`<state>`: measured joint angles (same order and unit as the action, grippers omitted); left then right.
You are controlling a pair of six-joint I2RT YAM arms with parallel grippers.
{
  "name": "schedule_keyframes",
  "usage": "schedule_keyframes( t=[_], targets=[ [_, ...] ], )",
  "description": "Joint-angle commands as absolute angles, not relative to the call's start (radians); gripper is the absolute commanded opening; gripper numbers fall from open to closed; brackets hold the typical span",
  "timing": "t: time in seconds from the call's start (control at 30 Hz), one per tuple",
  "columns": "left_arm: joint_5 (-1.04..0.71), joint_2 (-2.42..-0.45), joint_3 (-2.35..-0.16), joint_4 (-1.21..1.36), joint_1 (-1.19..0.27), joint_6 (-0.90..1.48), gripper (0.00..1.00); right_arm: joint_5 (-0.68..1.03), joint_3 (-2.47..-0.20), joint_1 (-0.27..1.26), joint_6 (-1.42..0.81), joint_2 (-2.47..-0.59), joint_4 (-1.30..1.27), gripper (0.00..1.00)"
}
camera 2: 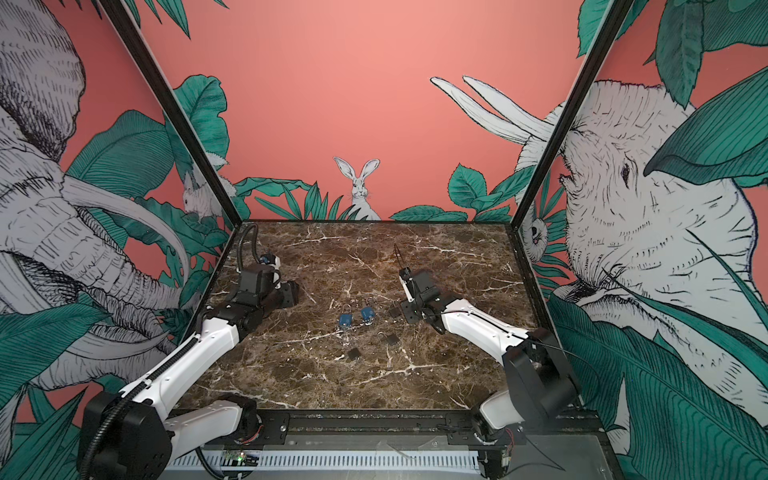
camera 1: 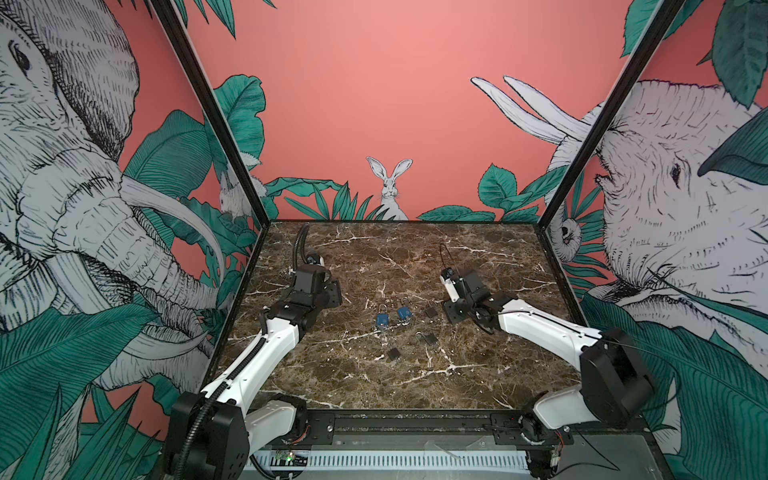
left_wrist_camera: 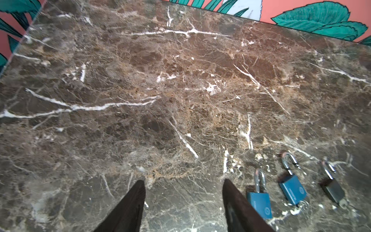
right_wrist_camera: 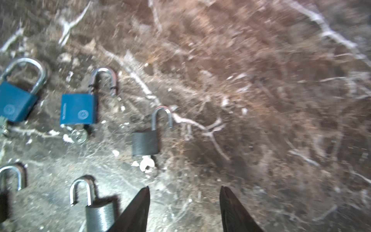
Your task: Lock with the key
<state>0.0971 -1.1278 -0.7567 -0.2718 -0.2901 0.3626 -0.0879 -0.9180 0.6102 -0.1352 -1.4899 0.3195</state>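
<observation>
Several small padlocks lie in a cluster mid-table, in both top views. Two are blue [camera 1: 382, 320] [camera 1: 404, 313]; the others are dark grey [camera 1: 431, 311]. In the right wrist view a blue padlock [right_wrist_camera: 78, 108] has its shackle open and a key [right_wrist_camera: 79, 135] in its base. A dark padlock [right_wrist_camera: 145, 143], also open, carries a key [right_wrist_camera: 147, 164] too. My right gripper [right_wrist_camera: 184, 187] is open and empty, just short of that key. My left gripper [left_wrist_camera: 183, 180] is open over bare marble, with a blue padlock [left_wrist_camera: 260, 202] beside one finger.
The brown marble table [camera 1: 374, 257] is boxed in by patterned walls at the back and on both sides. A black rail [camera 1: 407, 424] runs along the front edge. Another grey padlock [right_wrist_camera: 99, 215] lies close beside a right finger.
</observation>
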Motion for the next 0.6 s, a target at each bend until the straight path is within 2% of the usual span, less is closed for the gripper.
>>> schedule_keyframes(
  t=[0.0, 0.27, 0.57],
  targets=[
    [0.069, -1.105, -0.755, -0.313, -0.293, 0.396, 0.63, -0.036, -0.984, 0.638, -0.146, -1.561, 0.342, 0.53],
    [0.075, -1.101, -0.748, -0.322, -0.296, 0.390, 0.63, 0.014, -1.077, 0.655, -0.139, -1.710, 0.375, 0.49],
    [0.081, -1.109, -0.744, -0.323, -0.295, 0.379, 0.63, 0.002, -1.102, 0.655, -0.136, -1.763, 0.398, 0.45]
  ],
)
